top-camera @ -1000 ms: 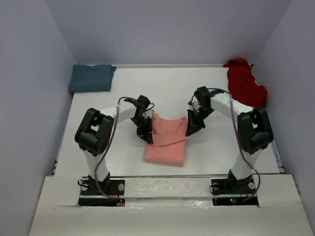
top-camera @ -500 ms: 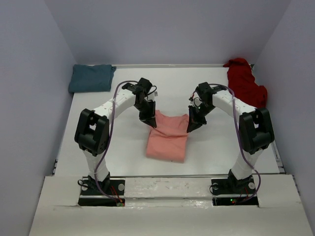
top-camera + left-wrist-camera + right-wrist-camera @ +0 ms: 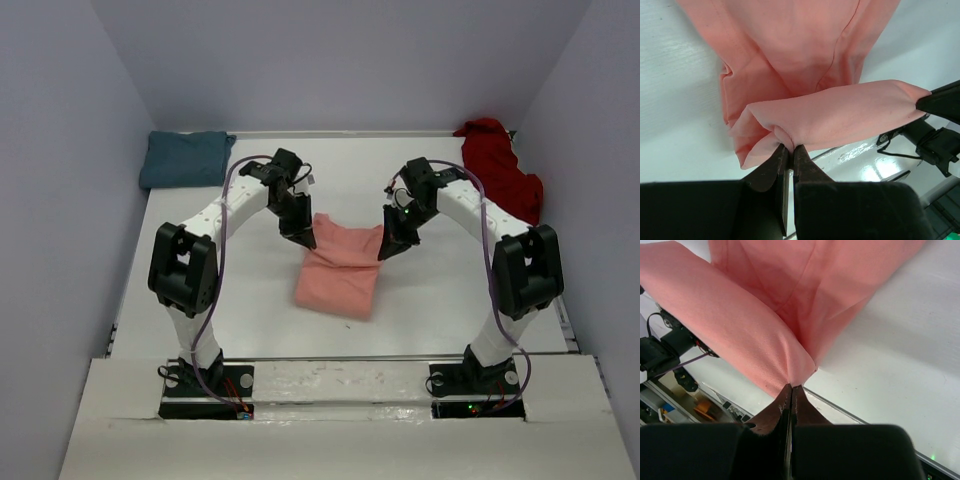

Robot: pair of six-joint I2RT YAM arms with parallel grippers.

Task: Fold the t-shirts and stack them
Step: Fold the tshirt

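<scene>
The left gripper (image 3: 788,148) pinches a bunched corner of the pink shirt (image 3: 805,60), its two black fingers pressed tight together. A folded edge of the shirt stretches across to the right gripper (image 3: 923,101). The white table (image 3: 675,115) lies below.

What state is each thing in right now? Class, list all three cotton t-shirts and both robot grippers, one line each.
Salmon-pink cotton t-shirt: partly folded, far edge lifted, near part lying on the white table.
Teal blue-green cotton t-shirt: folded, lying in the far left corner.
Dark red cotton t-shirt: crumpled, unfolded, in the far right corner.
Left gripper: shut on the salmon-pink t-shirt.
Right gripper: shut on the same t-shirt.
</scene>
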